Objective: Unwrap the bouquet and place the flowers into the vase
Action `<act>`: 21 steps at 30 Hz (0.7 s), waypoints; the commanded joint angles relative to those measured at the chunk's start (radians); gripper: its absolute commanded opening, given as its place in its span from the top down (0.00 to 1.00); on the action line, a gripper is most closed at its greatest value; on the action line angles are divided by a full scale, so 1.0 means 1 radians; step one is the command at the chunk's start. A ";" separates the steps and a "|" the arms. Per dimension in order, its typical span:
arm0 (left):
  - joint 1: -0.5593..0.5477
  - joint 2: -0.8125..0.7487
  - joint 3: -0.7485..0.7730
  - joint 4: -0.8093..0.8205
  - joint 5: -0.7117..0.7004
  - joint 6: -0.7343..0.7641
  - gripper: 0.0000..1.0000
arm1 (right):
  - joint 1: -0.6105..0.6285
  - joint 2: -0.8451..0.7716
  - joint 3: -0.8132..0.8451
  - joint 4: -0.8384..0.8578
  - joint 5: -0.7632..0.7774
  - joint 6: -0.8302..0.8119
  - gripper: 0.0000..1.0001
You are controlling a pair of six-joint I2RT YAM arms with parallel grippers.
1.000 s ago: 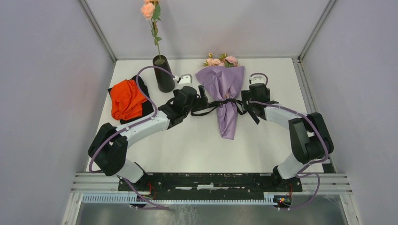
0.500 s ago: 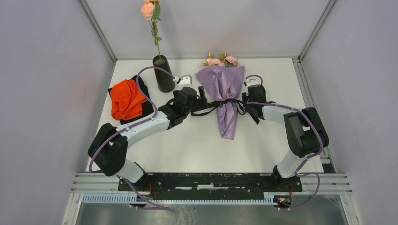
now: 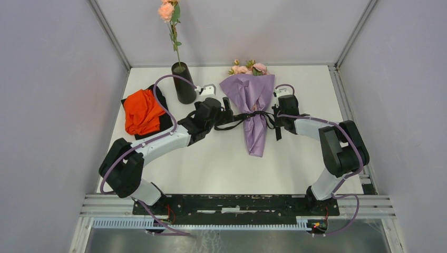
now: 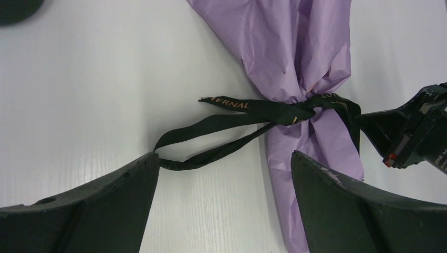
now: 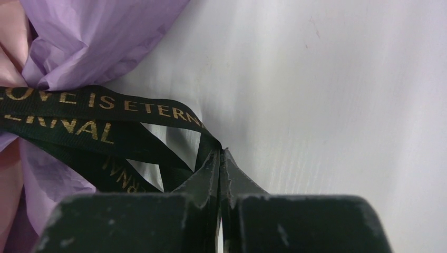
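Note:
The bouquet [image 3: 255, 105] lies on the table in lilac paper [image 4: 311, 52], its roses [image 3: 248, 68] at the far end. A black ribbon [image 4: 237, 124] with gold lettering [image 5: 105, 105] is tied around its waist. My left gripper [image 3: 226, 108] sits just left of the bouquet, open [image 4: 224, 158], and a ribbon loop lies on the table below it. My right gripper [image 3: 275, 112] is at the bouquet's right side, shut [image 5: 221, 153] with a fold of the ribbon pinched at its tips. The black vase [image 3: 184, 83] stands at the back left with one peach rose [image 3: 166, 10] in it.
An orange-red cloth [image 3: 142, 110] lies on a flat black cloth [image 3: 164, 122] at the left, beside the vase. Grey walls enclose the table on three sides. The right arm's black gripper body [image 4: 416, 132] shows at the right edge of the left wrist view.
My right gripper moved left to the bouquet's ribbon and closed from open to shut. The ribbon tail on that side shifted. The left arm stayed still.

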 commanded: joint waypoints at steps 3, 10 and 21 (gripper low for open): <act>0.001 0.051 0.051 0.058 0.026 0.030 0.00 | -0.004 -0.095 0.012 -0.007 0.027 0.019 1.00; 0.000 0.150 0.241 0.045 0.122 0.030 0.00 | -0.010 -0.250 -0.032 -0.007 0.007 0.041 1.00; 0.105 0.518 0.577 0.138 0.618 -0.055 0.00 | -0.009 -0.326 -0.137 0.041 -0.114 0.071 1.00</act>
